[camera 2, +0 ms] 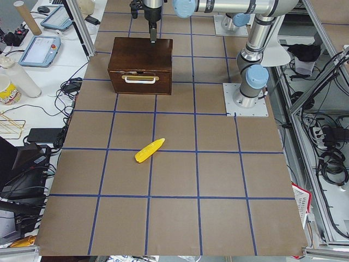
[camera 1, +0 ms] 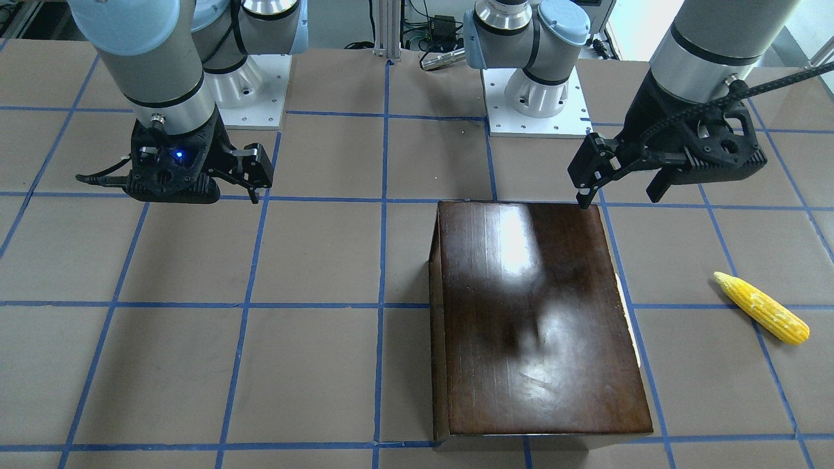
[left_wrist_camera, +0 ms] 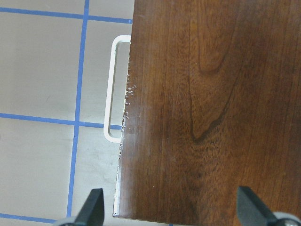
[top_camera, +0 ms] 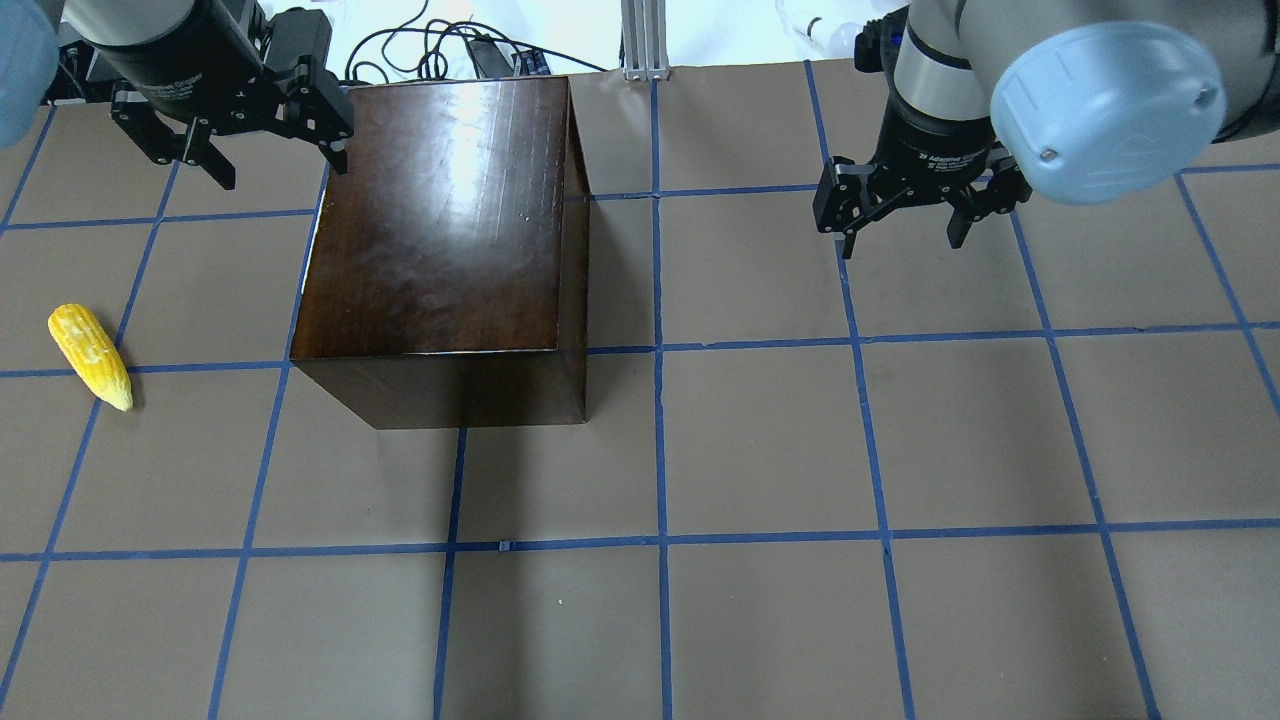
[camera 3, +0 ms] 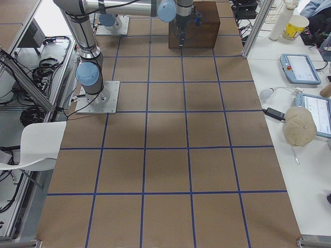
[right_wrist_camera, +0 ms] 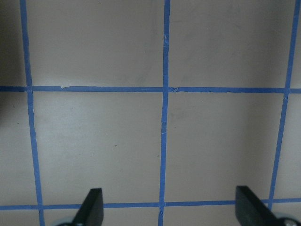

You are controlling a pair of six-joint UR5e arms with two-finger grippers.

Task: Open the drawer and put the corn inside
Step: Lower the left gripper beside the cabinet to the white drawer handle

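The glossy dark-brown box (top_camera: 440, 220) stands left of the table's middle. Its drawer is shut; the drawer's front (camera 2: 163, 79) with a white handle (camera 2: 140, 79) faces the robot's left. The handle also shows in the left wrist view (left_wrist_camera: 113, 89). The yellow corn (top_camera: 90, 355) lies on the table left of the box, apart from it; it also shows in the front-facing view (camera 1: 762, 308). My left gripper (top_camera: 283, 165) is open and empty, above the box's handle-side edge. My right gripper (top_camera: 900, 235) is open and empty above bare table, right of the box.
The brown tabletop (top_camera: 760, 450) carries a blue tape grid. The two arm bases (camera 1: 247, 91) (camera 1: 534, 98) sit at the robot's edge. An aluminium post (top_camera: 640, 40) stands at the far edge. A desk with tablets and a cup runs along the table's far edge.
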